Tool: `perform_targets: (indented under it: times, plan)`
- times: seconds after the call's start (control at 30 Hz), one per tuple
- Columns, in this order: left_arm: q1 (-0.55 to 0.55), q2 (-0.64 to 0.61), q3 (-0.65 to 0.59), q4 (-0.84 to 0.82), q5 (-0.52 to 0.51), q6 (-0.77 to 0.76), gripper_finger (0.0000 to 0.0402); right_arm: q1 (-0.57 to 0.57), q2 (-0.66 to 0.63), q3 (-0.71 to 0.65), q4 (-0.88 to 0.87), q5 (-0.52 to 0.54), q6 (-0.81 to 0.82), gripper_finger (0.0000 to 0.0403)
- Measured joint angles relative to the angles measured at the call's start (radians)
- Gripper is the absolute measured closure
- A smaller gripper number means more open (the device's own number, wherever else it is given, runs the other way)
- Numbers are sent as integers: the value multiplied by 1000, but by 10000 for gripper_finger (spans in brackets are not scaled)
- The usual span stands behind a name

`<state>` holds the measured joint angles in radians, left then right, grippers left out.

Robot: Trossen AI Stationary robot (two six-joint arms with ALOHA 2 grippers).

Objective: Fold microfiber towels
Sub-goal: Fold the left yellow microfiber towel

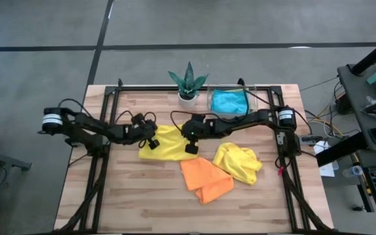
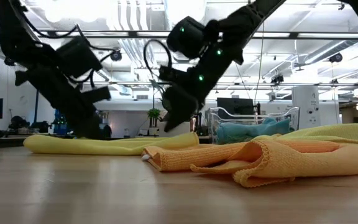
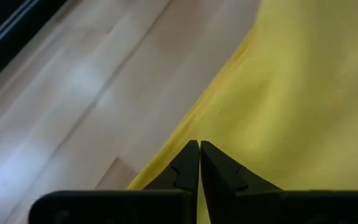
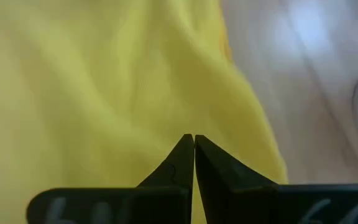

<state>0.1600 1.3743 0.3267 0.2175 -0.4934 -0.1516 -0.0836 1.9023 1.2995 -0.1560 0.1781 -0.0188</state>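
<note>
Down at the table, the left gripper (image 3: pixel 199 149) has its two fingers pressed together at the tips, closed on the edge of the flat yellow towel (image 1: pixel 165 143); whether cloth is actually pinched between them cannot be told. Likewise the right gripper (image 4: pixel 194 142) is closed, fingertips meeting over the same yellow cloth near its opposite edge, and a pinch cannot be confirmed there either. From above, the left gripper (image 1: pixel 151 142) sits at that towel's left side and the right gripper (image 1: pixel 191 147) at its right side, the two arms reaching in from either side of the wooden table (image 1: pixel 136 202). Just beside the right gripper, toward the front, lies the orange towel (image 1: pixel 204 179), crumpled and partly doubled over. Touching it on the right is the second yellow towel (image 1: pixel 239 162), bunched in a heap. Farther back, the sky blue towel (image 1: pixel 230 102) lies inside the clear plastic tray (image 1: pixel 261 96) at the table's rear edge, next to the spiky green potted plant (image 1: pixel 188 83).
</note>
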Motion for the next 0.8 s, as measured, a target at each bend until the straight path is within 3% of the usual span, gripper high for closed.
perform_targets:
  times: [0.17, 0.37, 0.53, 0.7, 0.8]
  plan:
    - [21, 75, 1, 3, -125, -52, 401, -20, 42, -4, -34, -3, 19, 394]
    - [24, 72, 5, -2, -127, -61, 401, -26, 66, -4, -78, -2, 19, 394]
    - [24, 0, 5, -82, -151, -78, 401, -26, 65, -1, -140, -1, 9, 394]
    - [24, -98, 5, -106, -137, -72, 401, -26, 62, 17, -162, -2, 5, 394]
    - [24, -161, 5, -94, -40, -17, 401, -26, 54, 35, -177, -5, -11, 394]
